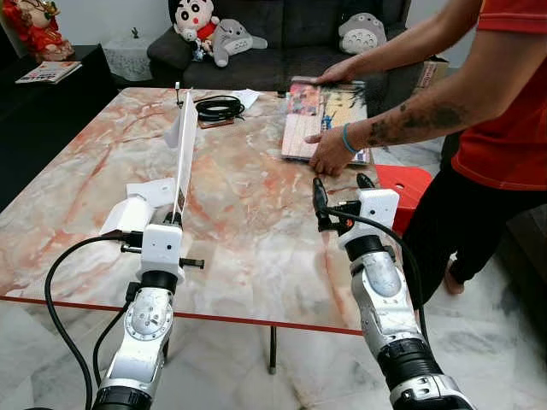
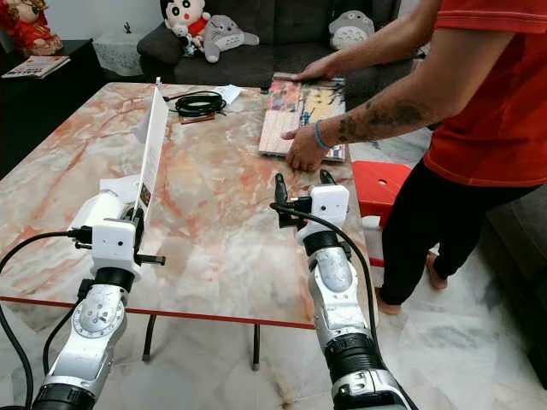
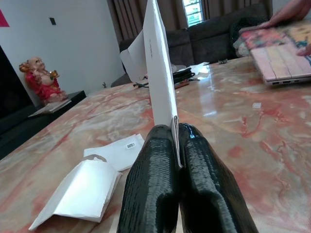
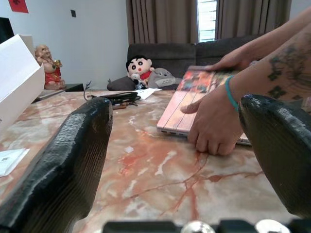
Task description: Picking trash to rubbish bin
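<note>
The left gripper (image 3: 176, 145) pinched a white card (image 3: 159, 73) upright between its black fingers (image 3: 150, 184). White paper scraps (image 3: 85, 189) lay on the marble tabletop (image 3: 233, 131), with a laptop (image 3: 282, 53) beyond.

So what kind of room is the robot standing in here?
Most likely a home living room. A dark sofa with plush toys sits behind a marble-patterned table, curtains cover a window, and a red figurine stands on a low dark cabinet.
</note>
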`<state>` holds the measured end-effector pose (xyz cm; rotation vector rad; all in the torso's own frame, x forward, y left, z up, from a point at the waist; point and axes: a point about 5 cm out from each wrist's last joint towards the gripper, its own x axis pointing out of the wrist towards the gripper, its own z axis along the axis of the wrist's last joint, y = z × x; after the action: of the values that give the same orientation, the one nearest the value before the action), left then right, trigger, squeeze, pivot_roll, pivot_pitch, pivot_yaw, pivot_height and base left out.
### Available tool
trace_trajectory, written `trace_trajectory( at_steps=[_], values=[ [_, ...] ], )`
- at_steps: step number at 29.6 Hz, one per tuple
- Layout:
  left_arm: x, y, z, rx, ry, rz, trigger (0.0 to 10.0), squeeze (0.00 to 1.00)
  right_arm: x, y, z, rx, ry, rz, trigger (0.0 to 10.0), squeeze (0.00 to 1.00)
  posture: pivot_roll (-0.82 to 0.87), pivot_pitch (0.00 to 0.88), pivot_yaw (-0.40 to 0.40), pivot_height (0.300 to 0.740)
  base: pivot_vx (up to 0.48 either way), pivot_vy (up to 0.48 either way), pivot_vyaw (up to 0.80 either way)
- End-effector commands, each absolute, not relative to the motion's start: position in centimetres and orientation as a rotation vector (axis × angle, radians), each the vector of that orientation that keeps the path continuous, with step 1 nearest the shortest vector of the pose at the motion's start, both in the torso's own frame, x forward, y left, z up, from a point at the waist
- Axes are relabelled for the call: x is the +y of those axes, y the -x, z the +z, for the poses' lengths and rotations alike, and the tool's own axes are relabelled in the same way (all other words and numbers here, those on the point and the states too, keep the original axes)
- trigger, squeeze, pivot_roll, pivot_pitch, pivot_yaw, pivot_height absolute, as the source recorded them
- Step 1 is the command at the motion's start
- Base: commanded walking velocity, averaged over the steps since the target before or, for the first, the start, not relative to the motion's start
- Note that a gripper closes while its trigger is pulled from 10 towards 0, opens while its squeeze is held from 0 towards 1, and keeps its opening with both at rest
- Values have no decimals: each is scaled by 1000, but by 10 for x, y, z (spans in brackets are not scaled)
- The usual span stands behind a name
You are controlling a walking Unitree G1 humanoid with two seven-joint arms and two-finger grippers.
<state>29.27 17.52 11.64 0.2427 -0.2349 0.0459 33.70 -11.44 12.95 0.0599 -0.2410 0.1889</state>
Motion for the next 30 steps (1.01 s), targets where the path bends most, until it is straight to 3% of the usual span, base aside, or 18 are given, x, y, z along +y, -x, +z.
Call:
trace_trajectory(
  at_steps=[1,23,30],
  values=[
    [174,-295,123,-262,-261,45,10000,0,-114,-338,133,-246,-59,189,10000,0,-10,0,-4,740,0,0,0],
    [174,-293,125,-267,-261,59,10000,0,-114,-337,132,-239,-66,181,10000,0,-19,0,2,740,0,0,0],
    [173,-293,126,-270,-260,59,10000,0,-113,-337,132,-236,-68,181,10000,0,-18,0,2,740,-242,0,0]
  ],
)
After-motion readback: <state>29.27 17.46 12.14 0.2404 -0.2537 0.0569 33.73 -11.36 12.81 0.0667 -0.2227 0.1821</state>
